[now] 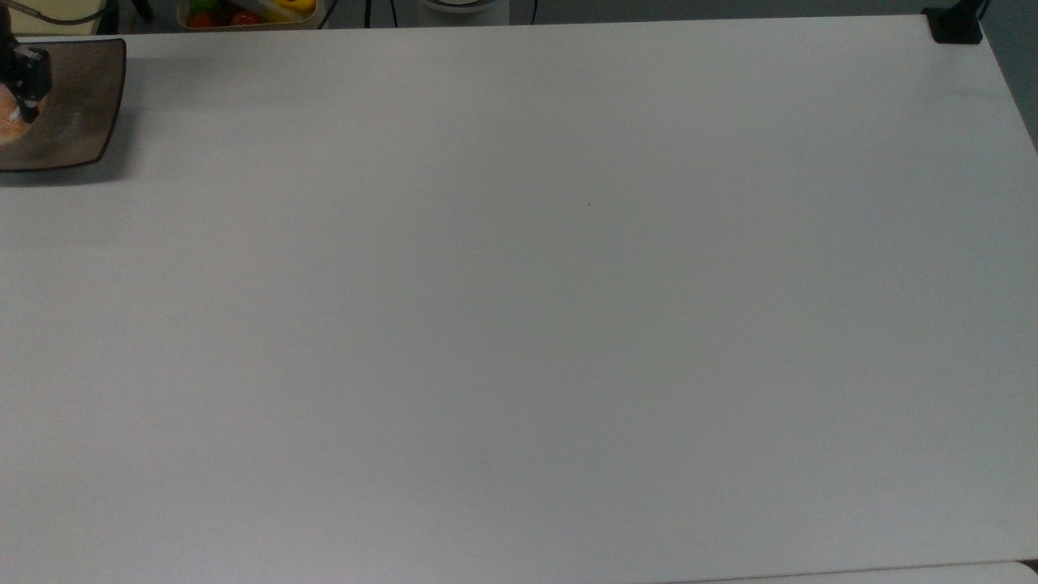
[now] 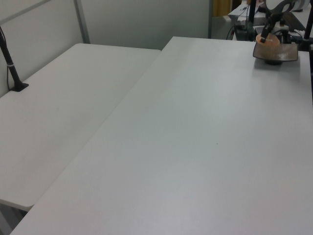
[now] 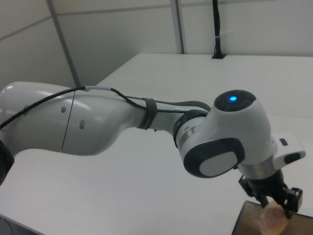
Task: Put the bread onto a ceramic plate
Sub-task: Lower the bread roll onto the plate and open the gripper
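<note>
We find the plate (image 1: 77, 122) at the top view's upper left, bread (image 1: 10, 123) over it, gripper (image 1: 24, 85) above.

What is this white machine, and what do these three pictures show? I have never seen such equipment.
The machine is a robot arm with a two-finger gripper at its end. Three fixed cameras watch one moment. The top view looks down on a large white table. The left view looks along it from a low corner, with a second table beside it. The right view sits close to the arm. A brown plate stands at the top view's far left. The gripper holds a small orange-brown bun over that plate; whether it touches the plate is unclear.
</note>
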Motion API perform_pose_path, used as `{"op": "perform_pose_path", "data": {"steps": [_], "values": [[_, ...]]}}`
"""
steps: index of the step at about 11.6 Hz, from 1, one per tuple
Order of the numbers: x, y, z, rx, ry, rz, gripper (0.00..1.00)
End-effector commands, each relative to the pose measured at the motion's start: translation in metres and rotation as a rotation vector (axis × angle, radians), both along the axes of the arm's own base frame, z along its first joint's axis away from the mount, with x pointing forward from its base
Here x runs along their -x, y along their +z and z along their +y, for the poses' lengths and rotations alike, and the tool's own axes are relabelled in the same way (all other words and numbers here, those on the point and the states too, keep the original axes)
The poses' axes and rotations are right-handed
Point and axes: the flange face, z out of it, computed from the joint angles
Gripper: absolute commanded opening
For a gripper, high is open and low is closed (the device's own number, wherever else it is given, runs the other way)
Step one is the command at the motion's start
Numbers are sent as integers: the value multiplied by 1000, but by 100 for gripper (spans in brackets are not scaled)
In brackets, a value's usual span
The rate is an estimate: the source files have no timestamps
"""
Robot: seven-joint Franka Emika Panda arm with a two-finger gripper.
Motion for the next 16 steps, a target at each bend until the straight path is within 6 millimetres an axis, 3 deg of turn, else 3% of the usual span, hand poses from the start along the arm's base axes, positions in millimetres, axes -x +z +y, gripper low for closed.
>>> {"op": "perform_pose_path", "data": {"steps": [1,3,5,7,12,16], "values": [[10,-12,13,-55,42,50,69],[9,-20,16,-60,45,64,70],[9,-20,17,-61,41,63,96],[5,-12,20,-60,35,48,100],[4,42,40,-106,31,20,100],[-18,92,103,-198,-57,-10,100]]}}
